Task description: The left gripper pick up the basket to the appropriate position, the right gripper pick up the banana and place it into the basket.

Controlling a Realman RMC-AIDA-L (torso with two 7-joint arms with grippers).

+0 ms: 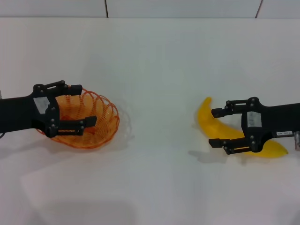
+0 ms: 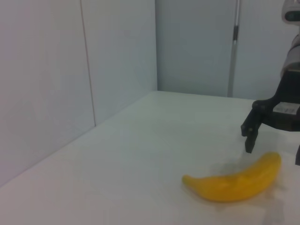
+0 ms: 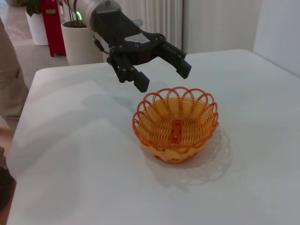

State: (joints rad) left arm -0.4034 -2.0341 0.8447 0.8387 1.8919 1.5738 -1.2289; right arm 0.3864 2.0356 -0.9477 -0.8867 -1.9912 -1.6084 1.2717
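The orange wire basket (image 1: 96, 123) (image 3: 176, 124) stands upright on the left of the white table. My left gripper (image 1: 82, 105) (image 3: 163, 76) hovers just over its rim, open, with nothing between the fingers and apart from the wire. On the right lies the yellow banana (image 1: 208, 119) (image 2: 234, 183), flat on the table. My right gripper (image 1: 214, 127) (image 2: 274, 140) is open above the banana's middle, one finger on each side of it. Its body hides part of the banana in the head view.
The white table (image 1: 154, 70) spreads between the basket and the banana. Walls stand behind it. In the right wrist view the table's far edge (image 3: 28, 89) shows, with a person's leg (image 3: 7, 75), a white planter (image 3: 77, 40) and a red object (image 3: 49, 14) beyond.
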